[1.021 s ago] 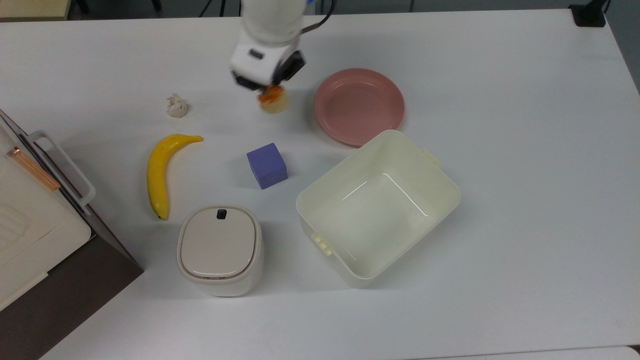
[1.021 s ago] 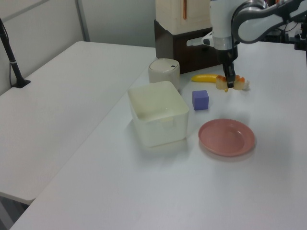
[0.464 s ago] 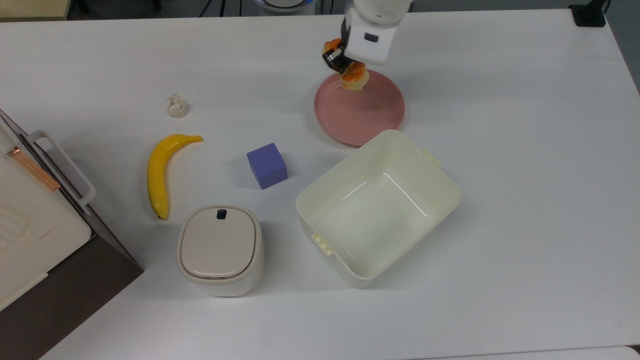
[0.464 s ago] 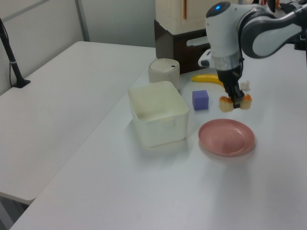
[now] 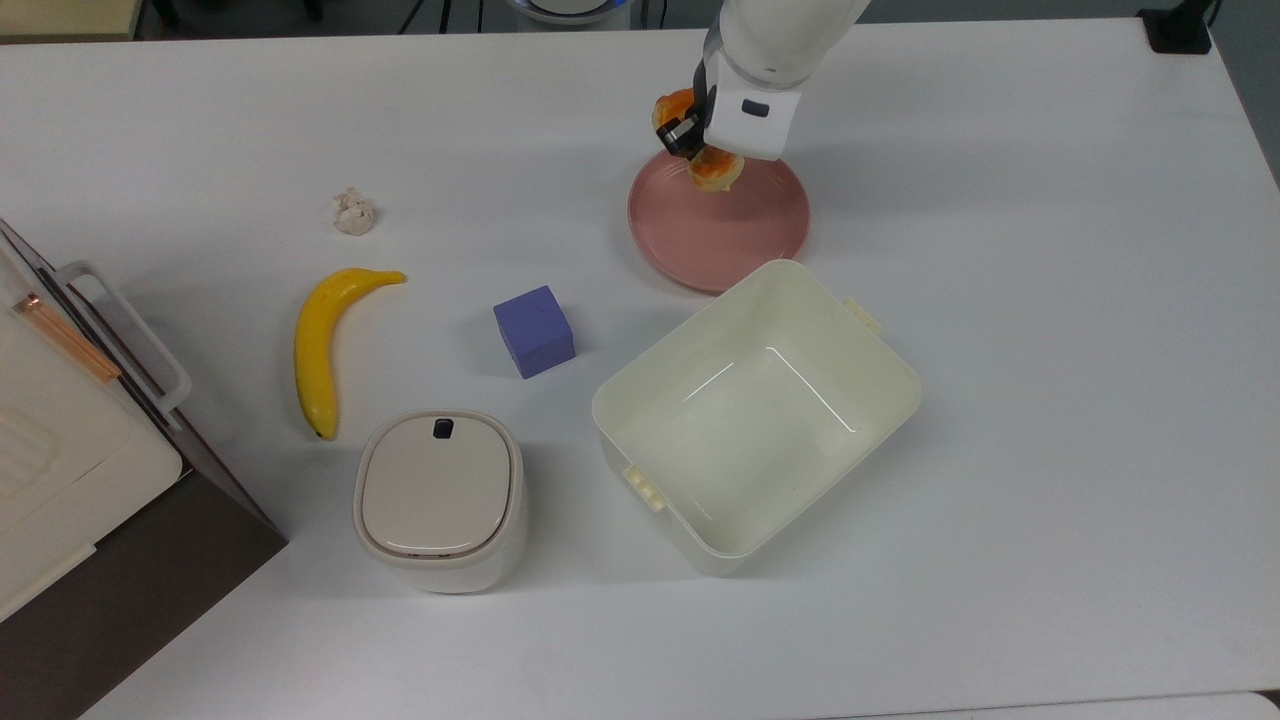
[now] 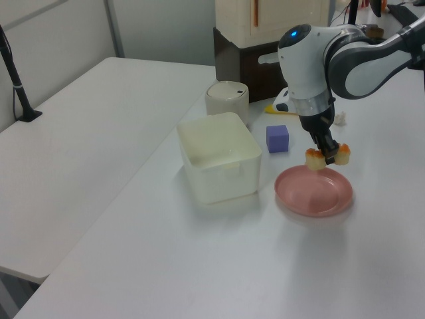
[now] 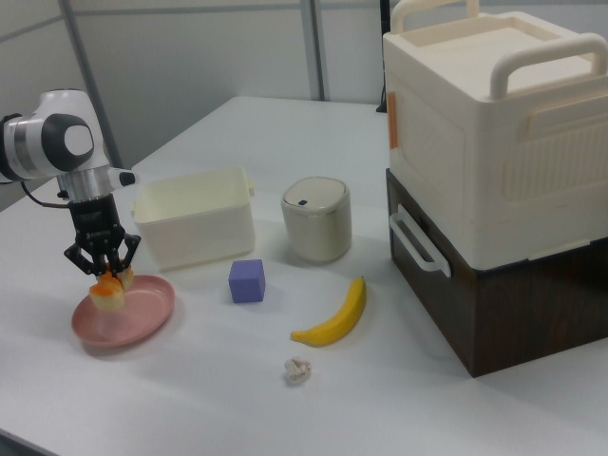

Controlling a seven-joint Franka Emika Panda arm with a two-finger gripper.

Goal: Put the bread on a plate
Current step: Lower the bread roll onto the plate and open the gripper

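The bread is up in the air, pinched around its middle by the claw, so a lumpy end sticks out on each side of the fingers. In the left view its long axis runs roughly level, 9 to 3 o'clock, with the 3 o'clock end a touch higher. In the top view it runs more 11 to 5 o'clock, with an orange glazed end poking out at the 11 end and the other end showing below the white wrist. The claw is clamped on the bun, fingers pointing down at a slight tilt.

It hangs over the pink plate, not touching it, though in the left view there's no visible gap between the bun and the plate, and it sits above the plate's 12 o'clock rim. In the right view the bread is over the plate too, toward its 10 o'clock side, with the claw gripping from above.

Going outward in the top view: the cream tub sits at about 5 o'clock of the plate, its corner just beside the plate's rim. A purple cube is near, at about 8 o'clock of the plate. Further off toward 9 o'clock are a banana and a small crumpled paper ball, and a lidded beige container sits at 6 o'clock of the cube. Everything rests on the white desk.
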